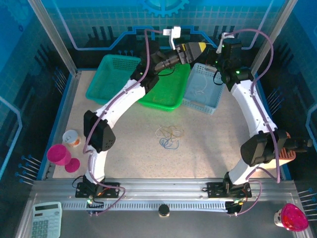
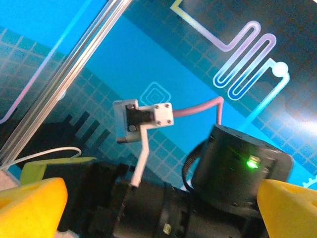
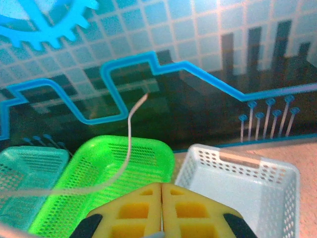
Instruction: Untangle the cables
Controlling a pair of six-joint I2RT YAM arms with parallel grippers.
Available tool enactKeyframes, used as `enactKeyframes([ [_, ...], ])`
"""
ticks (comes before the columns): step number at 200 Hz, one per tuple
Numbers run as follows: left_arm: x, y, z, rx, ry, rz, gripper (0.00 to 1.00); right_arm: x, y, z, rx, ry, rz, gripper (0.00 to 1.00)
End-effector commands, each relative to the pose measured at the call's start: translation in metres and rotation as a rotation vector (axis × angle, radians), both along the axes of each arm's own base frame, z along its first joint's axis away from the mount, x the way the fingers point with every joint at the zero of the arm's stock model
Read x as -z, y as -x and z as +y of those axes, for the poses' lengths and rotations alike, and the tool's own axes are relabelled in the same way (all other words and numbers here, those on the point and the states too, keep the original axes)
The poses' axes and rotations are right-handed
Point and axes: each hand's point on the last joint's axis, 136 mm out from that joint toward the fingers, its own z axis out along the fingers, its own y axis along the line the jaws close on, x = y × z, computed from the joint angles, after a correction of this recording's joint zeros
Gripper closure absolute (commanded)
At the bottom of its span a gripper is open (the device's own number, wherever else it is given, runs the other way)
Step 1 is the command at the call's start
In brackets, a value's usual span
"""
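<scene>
At the far side of the desk [image 1: 129, 148], above the baskets, both tools were held raised and close together. The left tool [image 1: 194, 49] was spread wide with nothing between its fingers. The right tool [image 3: 162, 191] was pressed fully shut. A thin white cord [image 3: 129, 124] was seen curving in from the left over the green basket [image 3: 158, 153] and rising just beside the shut tips. Whether it was pinched could not be told.

What looked like a white loop was seen in the pale blue basket [image 1: 200, 91]. The clump of cables [image 1: 169, 136] was found mid-desk, with the yellowish loops on its far side and the blue on its near side. It was well apart from both tools, below them and toward the arm bases, roughly midway between the arms. The right tool was judged marginally nearer, and a downward reach back toward the bases would be called for.
</scene>
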Motion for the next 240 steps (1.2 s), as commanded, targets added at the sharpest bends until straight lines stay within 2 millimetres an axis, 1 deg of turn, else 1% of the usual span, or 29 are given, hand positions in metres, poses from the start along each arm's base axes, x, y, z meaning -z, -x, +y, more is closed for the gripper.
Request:
enactKeyframes([
  [1,-0.019,0.018,0.023,-0.014,0.018,-0.049,0.01,0.018,-0.004,-0.022,0.113,0.005,0.054,1.0],
  [3,-0.016,0.018,0.024,-0.016,0.014,-0.041,0.01,0.021,-0.004,-0.022,0.119,0.006,0.06,1.0],
  [39,0.006,0.029,0.051,-0.061,-0.02,0.013,0.01,0.074,-0.005,-0.029,0.203,0.023,0.16,1.0],
  [67,0.018,0.042,0.072,-0.098,-0.057,0.041,0.01,0.12,-0.003,-0.025,0.227,0.063,0.258,1.0],
  [86,0.025,0.052,0.085,-0.13,-0.085,0.057,0.01,0.152,0.003,-0.021,0.241,0.099,0.343,1.0],
  [98,0.032,0.058,0.09,-0.146,-0.104,0.072,0.01,0.169,0.007,-0.018,0.248,0.118,0.394,1.0],
  [111,0.035,0.065,0.096,-0.159,-0.112,0.082,0.01,0.189,0.013,-0.018,0.265,0.137,0.462,1.0],
  [122,0.042,0.068,0.1,-0.171,-0.119,0.099,0.01,0.201,0.017,-0.017,0.274,0.152,0.504,1.0],
  [138,0.047,0.073,0.105,-0.182,-0.122,0.112,0.01,0.218,0.021,-0.016,0.28,0.168,0.553,1.0],
  [166,0.056,0.077,0.111,-0.199,-0.141,0.141,0.01,0.247,0.027,-0.021,0.307,0.192,0.66,1.0],
  [183,0.06,0.081,0.113,-0.205,-0.149,0.152,0.01,0.26,0.033,-0.028,0.341,0.195,0.702,1.0],
  [199,0.064,0.083,0.116,-0.214,-0.159,0.16,0.01,0.266,0.036,-0.03,0.337,0.169,0.71,1.0],
  [203,0.065,0.084,0.117,-0.217,-0.162,0.16,0.01,0.266,0.036,-0.03,0.333,0.161,0.709,0.95],
  [210,0.067,0.085,0.118,-0.221,-0.171,0.164,0.01,0.266,0.036,-0.03,0.326,0.149,0.71,0.81],
  [221,0.069,0.086,0.12,-0.229,-0.184,0.166,0.01,0.258,0.033,-0.026,0.298,0.137,0.683,0.62],
  [233,0.072,0.087,0.122,-0.237,-0.198,0.172,0.01,0.244,0.03,-0.023,0.267,0.122,0.645,0.47],
  [240,0.075,0.087,0.123,-0.241,-0.208,0.176,0.01,0.234,0.026,-0.017,0.235,0.108,0.614,0.41],
])
